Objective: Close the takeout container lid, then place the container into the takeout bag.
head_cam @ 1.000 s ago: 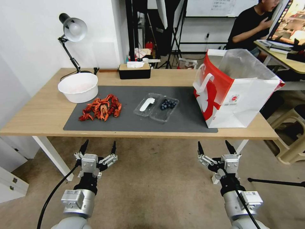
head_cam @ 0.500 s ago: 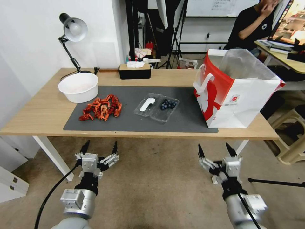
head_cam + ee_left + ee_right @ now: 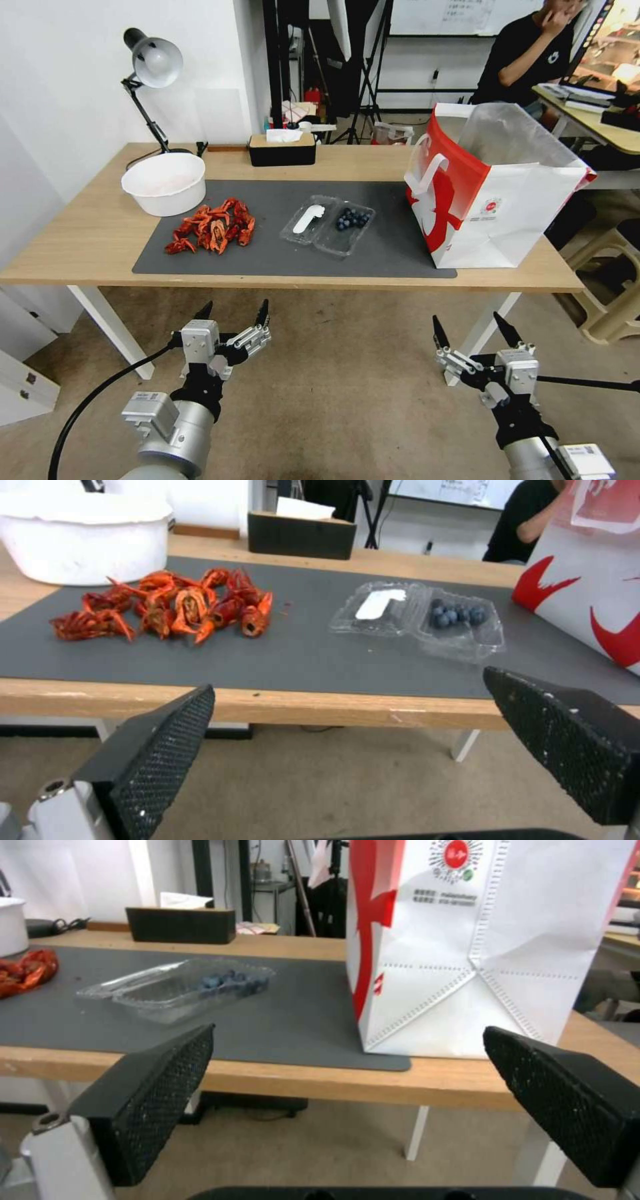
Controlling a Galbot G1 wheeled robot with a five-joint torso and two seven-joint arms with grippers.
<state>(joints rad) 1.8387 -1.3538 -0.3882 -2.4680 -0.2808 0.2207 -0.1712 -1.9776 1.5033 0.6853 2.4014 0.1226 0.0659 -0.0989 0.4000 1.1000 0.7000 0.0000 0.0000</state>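
The takeout container (image 3: 328, 225) lies open on the desk (image 3: 87, 240), long side left to right. The left hand (image 3: 233, 313) is nearer; the right hand (image 3: 475, 329) is moving too. Both hands are wide open, empty.

takeout container (image 3: 328, 225) open on mat (image 3: 393, 250), takeout bag (image 3: 493, 200) upright beside

Silver arms, black cables, black-tipped left end effector (image 3: 233, 311).

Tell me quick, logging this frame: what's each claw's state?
Left claw: open, holding nothing, short of the table.
Right claw: open, holding nothing, short of the table.
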